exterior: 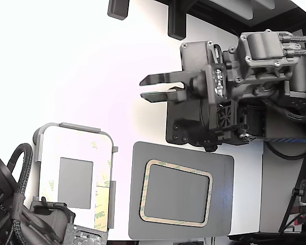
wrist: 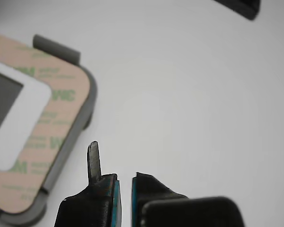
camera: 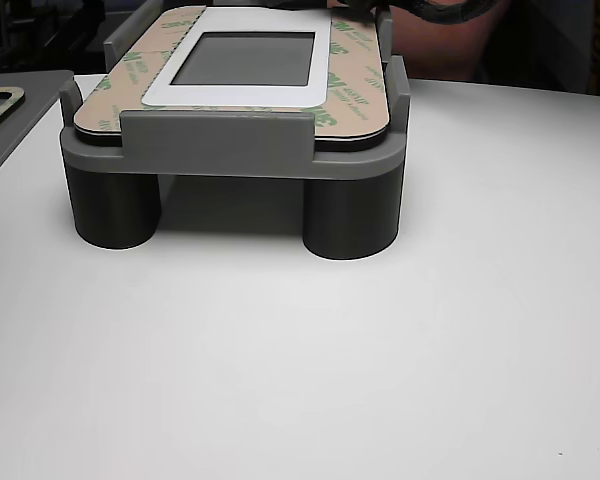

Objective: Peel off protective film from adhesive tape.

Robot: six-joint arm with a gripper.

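White counter (exterior: pixel 92 66) fills most of the exterior view, bare between the fixtures. Toward that view's lower left a grey holder (camera: pixel 230 150) on round legs carries a light panel (exterior: pixel 75 176) with a small grey rectangle in its middle. The protective film (exterior: pixel 103 200), a pale-yellow strip with green logos, lies along the panel's edge on the exterior view's right. Just beside the holder, further right, sits a dark grey plate (exterior: pixel 219 204) bearing a thin tan rounded-rectangle frame (exterior: pixel 176 193). The hand (exterior: pixel 154 88) hangs over bare counter, well apart from the panel, its two fingers (wrist: pixel 100 191) parted by a narrow gap with nothing between them.
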